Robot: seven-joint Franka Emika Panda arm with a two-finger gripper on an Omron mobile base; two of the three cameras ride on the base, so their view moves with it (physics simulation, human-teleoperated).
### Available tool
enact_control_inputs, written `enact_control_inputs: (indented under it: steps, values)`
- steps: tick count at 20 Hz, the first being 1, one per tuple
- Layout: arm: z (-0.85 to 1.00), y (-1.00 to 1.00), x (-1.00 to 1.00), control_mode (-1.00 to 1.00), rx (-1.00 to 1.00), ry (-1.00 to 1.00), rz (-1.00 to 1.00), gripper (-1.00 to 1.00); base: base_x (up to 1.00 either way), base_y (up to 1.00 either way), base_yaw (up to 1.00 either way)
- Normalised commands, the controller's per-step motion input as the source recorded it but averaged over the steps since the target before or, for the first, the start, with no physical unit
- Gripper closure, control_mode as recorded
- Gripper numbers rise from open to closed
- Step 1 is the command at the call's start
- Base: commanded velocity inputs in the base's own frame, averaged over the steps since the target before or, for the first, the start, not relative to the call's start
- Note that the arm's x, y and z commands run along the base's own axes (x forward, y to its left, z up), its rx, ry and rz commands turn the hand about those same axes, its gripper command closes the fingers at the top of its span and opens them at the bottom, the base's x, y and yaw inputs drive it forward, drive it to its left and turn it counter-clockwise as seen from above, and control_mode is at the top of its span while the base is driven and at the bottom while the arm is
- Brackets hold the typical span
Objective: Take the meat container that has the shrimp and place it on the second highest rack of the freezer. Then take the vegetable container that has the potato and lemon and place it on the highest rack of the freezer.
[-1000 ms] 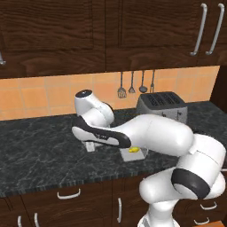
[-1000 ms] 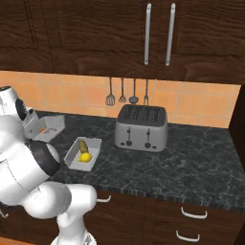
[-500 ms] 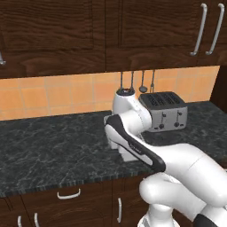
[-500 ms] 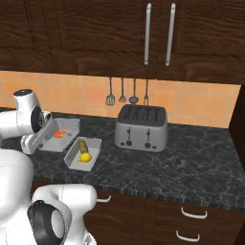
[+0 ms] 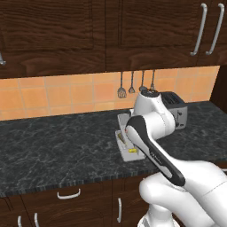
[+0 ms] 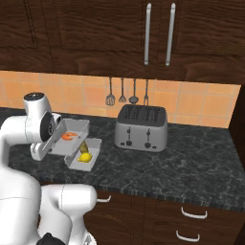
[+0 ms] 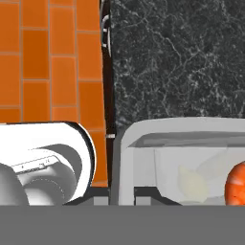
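The grey meat container (image 6: 72, 139) with the orange-pink shrimp (image 6: 69, 136) hangs just above the counter, partly over the vegetable container (image 6: 86, 157). My gripper (image 6: 55, 141) is shut on its left rim. In the hand view the gripper (image 7: 120, 195) pinches the meat container's wall (image 7: 128, 158), and the shrimp (image 7: 237, 184) shows at the right edge. The vegetable container holds the yellow lemon (image 6: 85, 157) and the brown potato (image 6: 83, 146). In the left base view my arm covers the right part of the vegetable container (image 5: 128, 150); the potato and lemon (image 5: 131, 150) peek out. The freezer and its racks are out of view.
A silver toaster (image 6: 141, 128) stands on the black stone counter (image 6: 191, 167) to the right of the containers. Several utensils (image 6: 122, 93) hang on the orange tiled wall. Dark wood cabinets (image 6: 158, 33) hang overhead, and drawers run below the counter edge.
My arm has swung round and the meat container has moved right, toward and partly over the vegetable container. The vegetable container and the toaster have stayed put.
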Motion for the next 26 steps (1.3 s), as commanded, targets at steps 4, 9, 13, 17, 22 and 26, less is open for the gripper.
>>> enact_control_inputs:
  steps: [4,9,13,17,22,26]
  values:
    - [0.5,-0.6,-0.54,-1.0,0.01,0.0,0.0,1.0,0.0,0.0,0.0]
    - [0.38,-0.53,-0.62,-1.0,0.0,0.0,0.0,1.0,0.0,0.0,0.0]
    - [0.36,-0.5,-0.52,-1.0,0.0,0.0,0.0,1.0,0.0,0.0,0.0]
    - [0.31,-0.55,-0.01,-1.0,0.0,0.0,0.0,1.0,0.0,0.0,0.0]
    - [0.04,-0.21,-0.2,-1.0,0.0,0.0,0.0,1.0,0.0,0.0,0.0]
    - [0.0,0.0,-0.21,-1.0,-0.03,0.0,-0.04,1.0,0.0,0.0,0.0]
